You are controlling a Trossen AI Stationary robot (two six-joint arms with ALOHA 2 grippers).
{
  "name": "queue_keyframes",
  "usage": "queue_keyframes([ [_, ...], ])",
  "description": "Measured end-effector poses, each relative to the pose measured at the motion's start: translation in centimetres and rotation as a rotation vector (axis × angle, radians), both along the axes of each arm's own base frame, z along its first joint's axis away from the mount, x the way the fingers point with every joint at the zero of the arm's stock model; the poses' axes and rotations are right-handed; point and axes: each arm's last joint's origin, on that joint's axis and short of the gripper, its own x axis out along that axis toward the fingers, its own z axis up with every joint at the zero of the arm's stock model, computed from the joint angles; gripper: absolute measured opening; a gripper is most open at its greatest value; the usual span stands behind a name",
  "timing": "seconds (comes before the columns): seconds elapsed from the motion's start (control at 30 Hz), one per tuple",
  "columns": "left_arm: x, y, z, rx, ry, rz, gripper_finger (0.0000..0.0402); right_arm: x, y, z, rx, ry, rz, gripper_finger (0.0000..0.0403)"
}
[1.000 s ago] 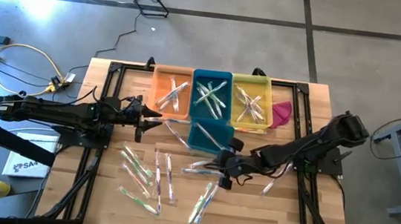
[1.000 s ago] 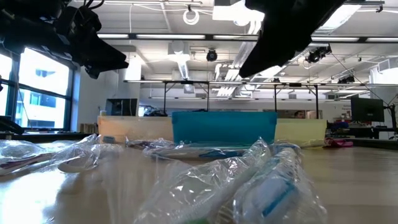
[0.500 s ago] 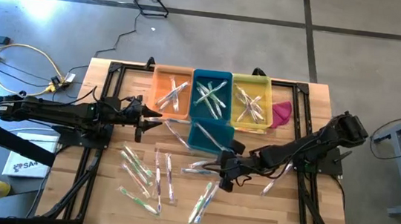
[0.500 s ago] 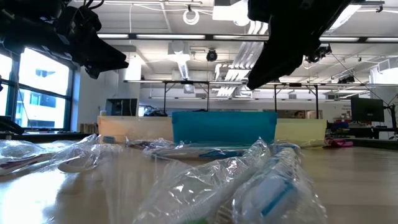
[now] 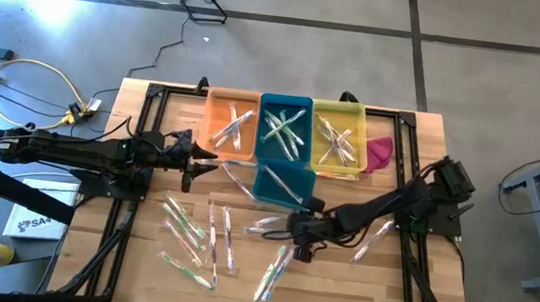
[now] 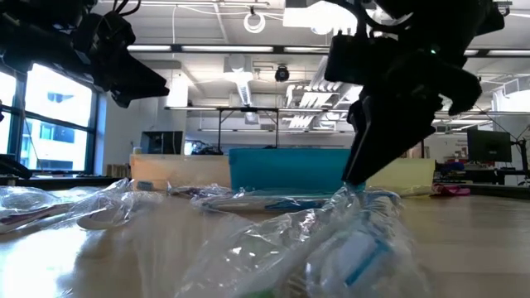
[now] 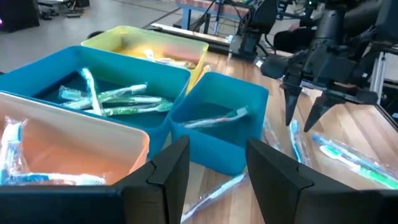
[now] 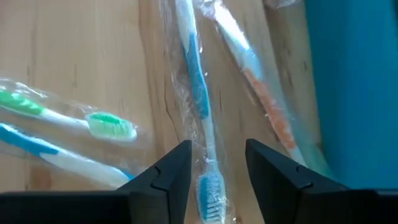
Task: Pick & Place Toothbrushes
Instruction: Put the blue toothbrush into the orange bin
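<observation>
The right wrist view shows what the overhead view cannot: the right gripper (image 8: 214, 168) has its fingers spread and hangs straddling a wrapped toothbrush with a blue handle (image 8: 200, 106), holding nothing. An orange-handled brush (image 8: 264, 102) lies just beside it, and a green one (image 8: 93, 121) lies to the other side. From above, the right gripper (image 5: 301, 237) sits over the loose toothbrushes (image 5: 196, 234) scattered on the table (image 5: 432, 138), near the small blue bin (image 5: 281, 185).

The left wrist view looks into the bins. The left gripper (image 7: 217, 171) is open and empty, hovering just short of the orange bin (image 7: 68, 146). The large blue bin (image 7: 112, 71) beyond it holds several green-handled brushes, the small blue bin (image 7: 217, 118) holds one, and the yellow bin (image 7: 149, 46) seems to hold a few, though its inside is hard to see.
</observation>
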Motion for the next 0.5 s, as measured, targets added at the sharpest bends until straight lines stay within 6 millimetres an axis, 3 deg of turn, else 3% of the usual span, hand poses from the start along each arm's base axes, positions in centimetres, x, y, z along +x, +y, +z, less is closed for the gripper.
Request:
queue_keyframes([
  [0.5,-0.1,0.0,-0.3,-0.003,0.033,0.000,0.0154,0.6,0.3,-2.6,0.013,0.050,-0.038,0.0137],
])
